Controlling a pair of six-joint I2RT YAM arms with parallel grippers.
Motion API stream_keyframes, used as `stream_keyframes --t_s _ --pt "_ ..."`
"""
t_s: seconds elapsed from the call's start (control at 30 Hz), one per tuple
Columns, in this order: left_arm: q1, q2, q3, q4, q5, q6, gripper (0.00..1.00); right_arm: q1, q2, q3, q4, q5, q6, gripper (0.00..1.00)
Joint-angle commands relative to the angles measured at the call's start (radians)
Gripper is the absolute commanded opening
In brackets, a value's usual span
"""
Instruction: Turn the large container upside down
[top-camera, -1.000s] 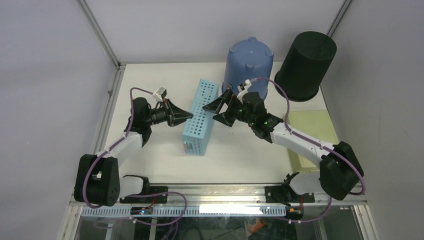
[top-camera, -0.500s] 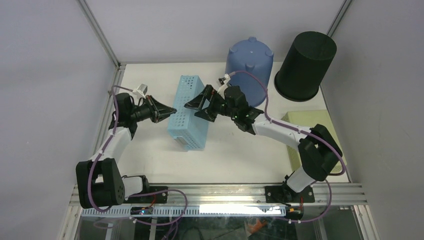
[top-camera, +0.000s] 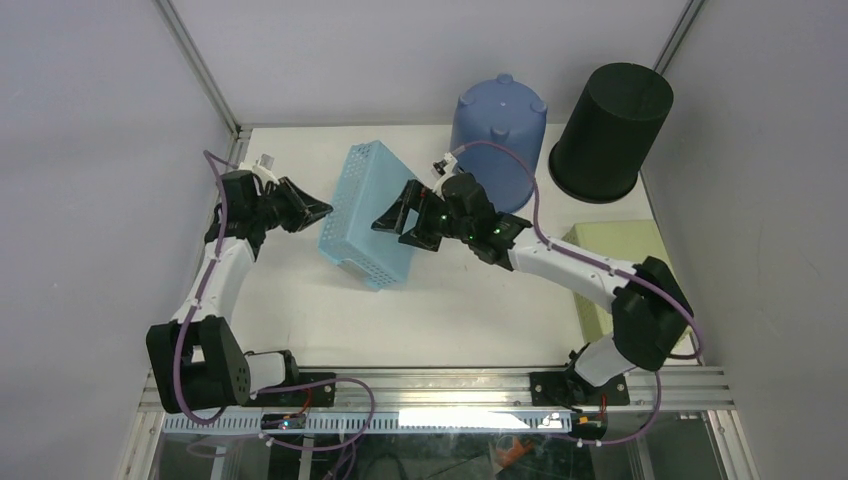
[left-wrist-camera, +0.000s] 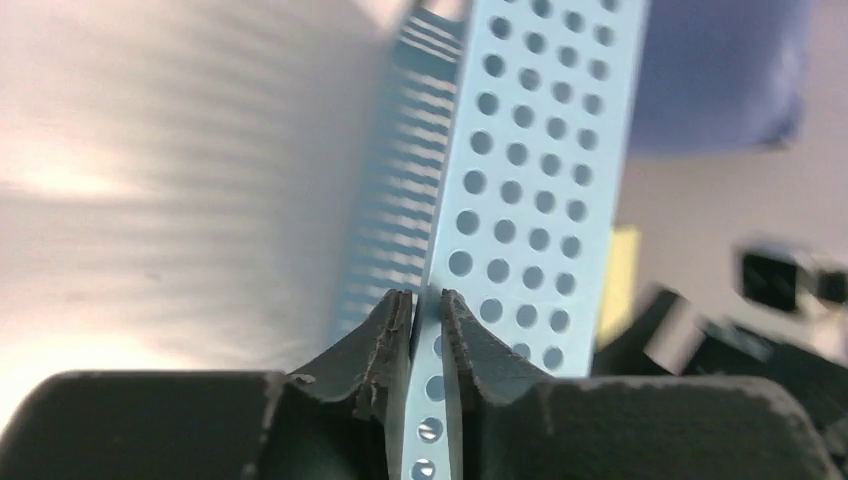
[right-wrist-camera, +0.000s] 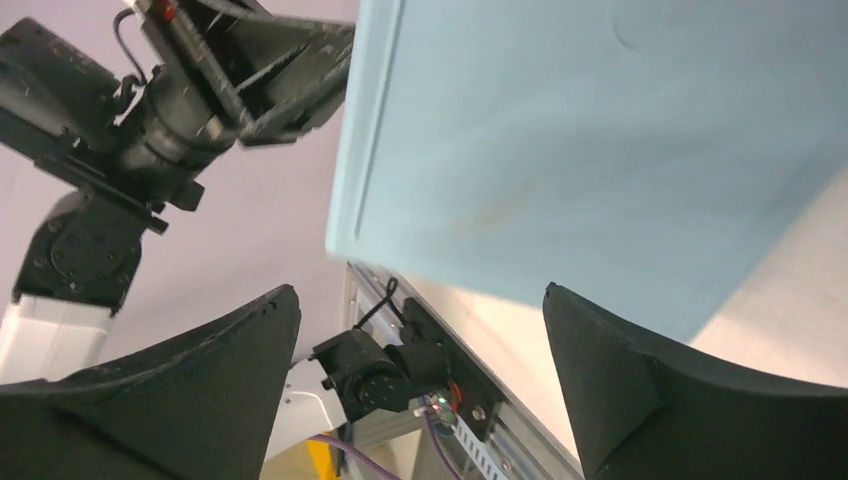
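Note:
The large container is a light blue perforated basket (top-camera: 362, 212), tilted on the table's left middle with a long perforated wall facing left. My left gripper (top-camera: 318, 210) is starting to open around its left wall. In the left wrist view the thin blue wall (left-wrist-camera: 530, 150) passes between the slightly open fingers of the left gripper (left-wrist-camera: 428, 300). My right gripper (top-camera: 395, 222) is open at the basket's right side. In the right wrist view the basket's smooth bottom (right-wrist-camera: 600, 130) fills the upper right, ahead of the wide-apart jaws of the right gripper (right-wrist-camera: 420, 295), which hold nothing.
An upside-down blue bucket (top-camera: 497, 135) stands at the back, just behind my right arm. A black cylindrical container (top-camera: 610, 130) stands at the back right. A pale yellow-green pad (top-camera: 618, 270) lies at the right edge. The enclosure's metal frame post (top-camera: 200, 70) rises at the back left.
The basket has moved left and tipped over further, its perforated wall now facing more to the left. Both arms have swung left with it; the left gripper is starting to open around the wall.

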Motion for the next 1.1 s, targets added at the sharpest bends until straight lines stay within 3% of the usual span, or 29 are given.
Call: stream_keyframes --t_s 0.0,0.03,0.07,0.27,0.43,0.53,0.6,1.0,1.07 --pt "0.005 0.069 0.052 -0.156 -0.347 0.14 0.27 0.002 -0.175 -0.011 -0.162 0.139 -0.105 0.97" --pt "0.004 0.084 0.069 -0.165 -0.36 0.149 0.4 0.002 -0.201 -0.03 -0.186 0.155 -0.109 0.97" --pt "0.004 0.095 0.084 -0.172 -0.363 0.155 0.46 0.003 -0.225 -0.046 -0.207 0.173 -0.112 0.97" --pt "0.004 0.097 0.138 -0.174 -0.357 0.151 0.5 -0.011 -0.344 -0.107 -0.325 0.267 -0.126 0.97" --pt "-0.042 -0.008 0.204 -0.22 -0.476 0.204 0.57 -0.026 -0.417 -0.085 -0.481 0.377 -0.177 0.97" --pt "-0.265 -0.058 0.276 -0.296 -0.714 0.273 0.65 -0.031 -0.454 -0.056 -0.575 0.464 -0.214 0.98" --pt "-0.406 -0.066 0.308 -0.338 -0.801 0.276 0.68 -0.035 -0.474 -0.039 -0.629 0.514 -0.23 0.98" --pt "-1.039 -0.124 0.095 -0.445 -1.006 0.095 0.67 -0.058 -0.654 -0.054 -0.835 0.768 -0.186 0.98" --pt "-1.079 -0.087 0.073 -0.438 -1.014 0.065 0.67 -0.06 -0.665 -0.063 -0.839 0.776 -0.179 0.98"
